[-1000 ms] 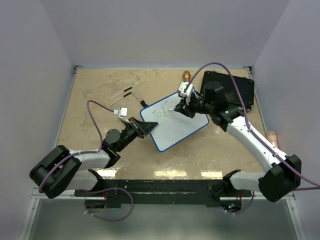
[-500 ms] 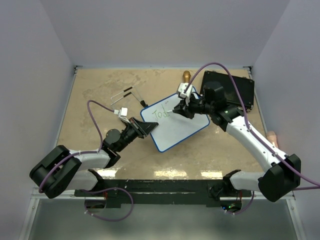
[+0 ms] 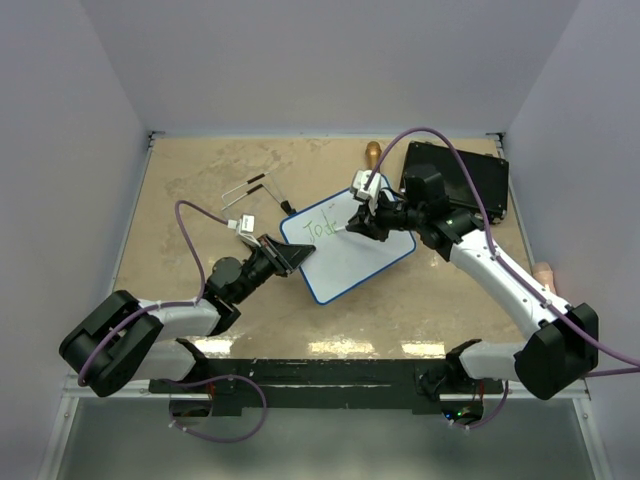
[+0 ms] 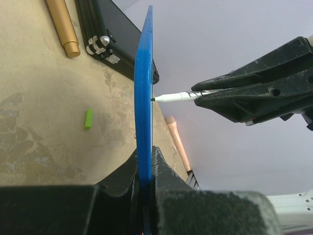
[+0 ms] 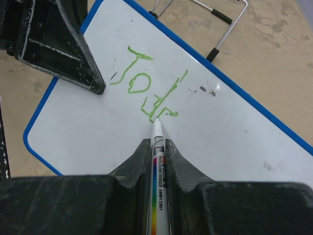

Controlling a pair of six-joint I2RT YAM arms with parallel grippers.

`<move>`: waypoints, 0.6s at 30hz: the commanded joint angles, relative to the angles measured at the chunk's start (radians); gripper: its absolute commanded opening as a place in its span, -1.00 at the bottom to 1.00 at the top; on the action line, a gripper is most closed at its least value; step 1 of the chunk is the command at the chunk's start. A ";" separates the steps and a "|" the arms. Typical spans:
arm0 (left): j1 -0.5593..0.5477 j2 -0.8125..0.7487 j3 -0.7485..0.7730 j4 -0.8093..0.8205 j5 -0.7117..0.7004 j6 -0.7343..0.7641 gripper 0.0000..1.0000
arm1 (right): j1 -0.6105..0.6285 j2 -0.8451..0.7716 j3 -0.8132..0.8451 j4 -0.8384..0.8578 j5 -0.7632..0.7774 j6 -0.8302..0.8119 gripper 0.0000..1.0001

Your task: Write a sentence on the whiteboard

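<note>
Marker (image 5: 158, 178) barrel cut off, btm edge.

— What surrounds the bench?
— I see plain pale walls (image 3: 330, 60) on three sides, the back one well beyond the right gripper (image 3: 358, 224).
— And beneath it?
— A tan mottled tabletop (image 3: 190, 180), with bright glare patches (image 3: 340, 347) well in front of the gripper.
</note>
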 commanded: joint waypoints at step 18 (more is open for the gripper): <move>0.009 -0.034 0.056 0.758 0.025 -0.033 -1.00 | 0.005 0.010 0.048 0.044 0.082 0.023 -1.00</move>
